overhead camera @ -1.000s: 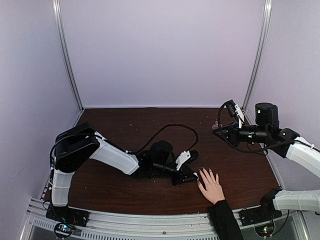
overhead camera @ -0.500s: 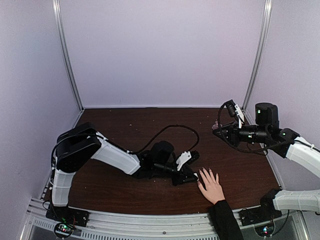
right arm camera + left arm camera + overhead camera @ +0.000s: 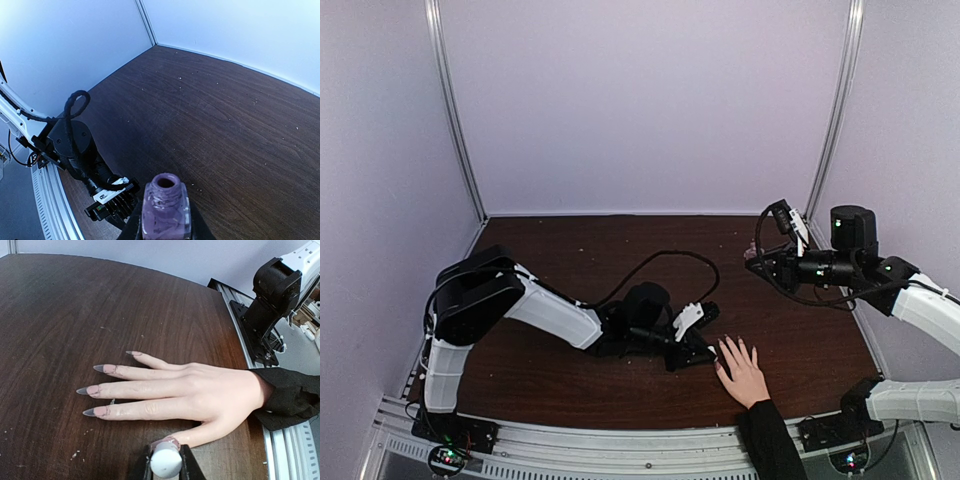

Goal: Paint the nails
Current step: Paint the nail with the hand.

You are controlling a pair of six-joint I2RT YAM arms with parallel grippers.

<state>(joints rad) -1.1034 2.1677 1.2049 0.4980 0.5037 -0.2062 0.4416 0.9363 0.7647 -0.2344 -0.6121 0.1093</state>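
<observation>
Seen from above, the left hand (image 3: 706,352) is held low over the brown worktop (image 3: 550,250), closed. Its tip is just beside the thumb side of a human hand (image 3: 745,375), which lies flat with fingers spread and a black sleeve (image 3: 768,440) behind it. The right hand (image 3: 756,262) is held up near the right wall, well apart from the human hand. What it grips cannot be made out here.

In the left wrist view, the left hand (image 3: 166,466) is clamped on a pale cap (image 3: 166,460). The nails (image 3: 94,390) are long and pointed, pink at the base and dark grey at the tip. The thumbnail (image 3: 167,442) is seen just beyond the cap; whether they touch cannot be told.

In the right wrist view, the right hand (image 3: 166,229) is closed on a small bottle (image 3: 166,212). The bottle is upright, open at the neck, purple inside, and raised above the worktop.
</observation>
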